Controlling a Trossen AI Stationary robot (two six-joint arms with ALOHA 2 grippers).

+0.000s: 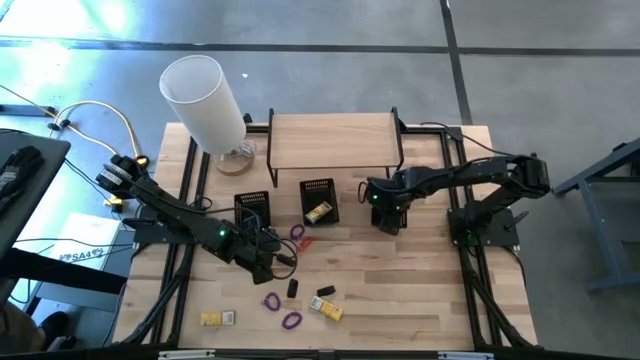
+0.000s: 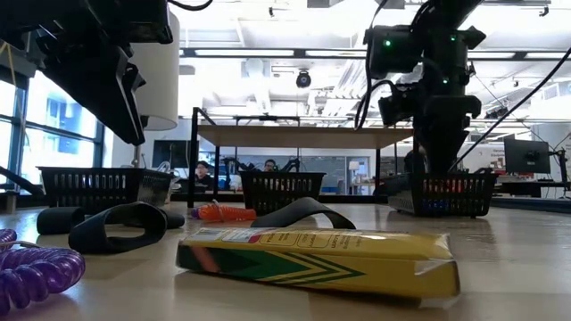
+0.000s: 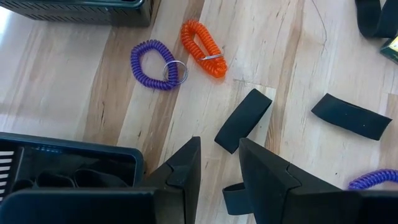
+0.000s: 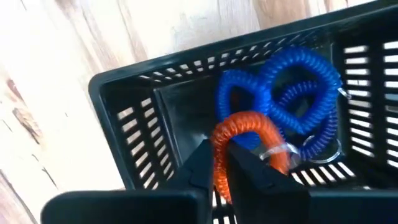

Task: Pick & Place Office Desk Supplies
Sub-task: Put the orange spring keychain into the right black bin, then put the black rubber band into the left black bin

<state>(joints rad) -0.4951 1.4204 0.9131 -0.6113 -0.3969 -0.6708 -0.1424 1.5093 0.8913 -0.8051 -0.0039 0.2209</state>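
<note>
My right gripper point(image 4: 221, 163) points down into a black mesh basket point(image 4: 124, 118) at the table's right, shut on an orange coil band point(image 4: 245, 124). Blue coil bands point(image 4: 292, 87) lie on the basket's floor. My left gripper point(image 3: 219, 167) hangs open above the table's middle, over a black loop point(image 2: 116, 227). Ahead of it lie a black strip point(image 3: 244, 121), a purple coil point(image 3: 152, 65) and an orange coil point(image 3: 202, 50). Toward the near edge lie a yellow box point(image 1: 326, 308), purple coils point(image 1: 271, 300) and small yellow and white blocks point(image 1: 217, 318). My right gripper pinches one strand of the orange coil band point(image 4: 219, 177) between its two fingers, which come from above and point down. The rest of the band arches out ahead of the fingers inside the basket, over the blue coils; whether it rests on them I cannot tell.
Two more black baskets point(image 1: 253, 210) point(image 1: 318, 200) stand mid-table, the second holding a yellow box. A wooden shelf point(image 1: 335, 140) stands at the far edge, a tall white cylinder point(image 1: 205, 100) at the far left. More black strips point(image 1: 324, 291) lie near the front.
</note>
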